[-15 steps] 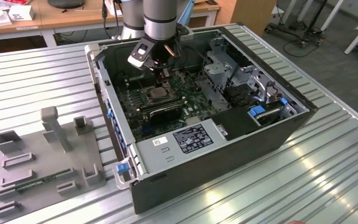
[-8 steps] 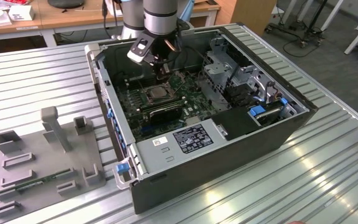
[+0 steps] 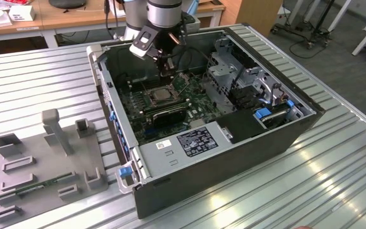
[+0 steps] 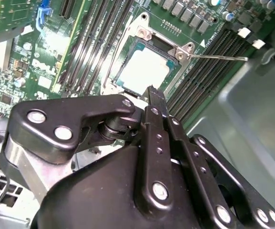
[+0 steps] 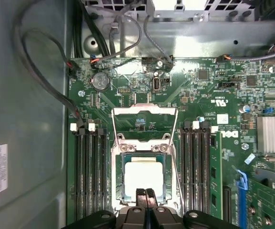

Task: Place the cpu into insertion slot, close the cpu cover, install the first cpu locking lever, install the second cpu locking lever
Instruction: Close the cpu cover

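The cpu (image 5: pixel 141 177) (image 4: pixel 144 71) lies flat in the insertion slot (image 5: pixel 119 188) on the green motherboard, its pale metal top facing up. In the exterior view the slot (image 3: pixel 160 97) sits mid-board inside the open computer case. The cpu cover (image 5: pixel 145 112) is swung open and stands back from the slot, with the board showing through its window. Thin wire locking levers (image 5: pixel 176 157) (image 4: pixel 220 58) run beside the slot, unlatched. My gripper (image 5: pixel 145 194) (image 4: pixel 152 95) (image 3: pixel 166 71) hangs just above the cpu's edge, shut with nothing between its fingers.
Long black memory slots (image 5: pixel 89 171) (image 5: pixel 197 167) flank the socket on both sides. Loose cables (image 5: pixel 46 62) run along the case wall. A drive cage (image 3: pixel 234 71) and the power supply (image 3: pixel 189 143) hem in the board. A grey fixture (image 3: pixel 49 162) lies beside the case.
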Action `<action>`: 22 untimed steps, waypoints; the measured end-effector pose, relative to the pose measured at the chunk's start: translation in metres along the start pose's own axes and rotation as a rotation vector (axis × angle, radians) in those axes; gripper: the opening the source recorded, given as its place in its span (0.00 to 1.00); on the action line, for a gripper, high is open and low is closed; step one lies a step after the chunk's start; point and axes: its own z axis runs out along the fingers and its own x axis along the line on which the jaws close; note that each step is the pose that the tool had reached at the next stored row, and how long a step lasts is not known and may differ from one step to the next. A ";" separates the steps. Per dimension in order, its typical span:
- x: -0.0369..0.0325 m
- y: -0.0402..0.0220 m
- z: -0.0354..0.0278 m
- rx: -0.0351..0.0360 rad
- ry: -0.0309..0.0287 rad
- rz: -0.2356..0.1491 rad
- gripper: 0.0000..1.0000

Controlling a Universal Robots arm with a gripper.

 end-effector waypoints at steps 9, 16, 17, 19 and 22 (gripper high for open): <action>0.0003 0.0005 -0.0139 0.0000 -0.0001 0.000 0.11; 0.0003 0.0006 -0.0156 0.0000 0.0000 0.000 0.11; 0.0003 0.0006 -0.0156 0.0000 0.0000 0.000 0.11; 0.0003 0.0007 -0.0156 0.0000 0.0000 0.000 0.11; 0.0003 0.0020 -0.0156 0.0001 -0.0002 0.000 0.11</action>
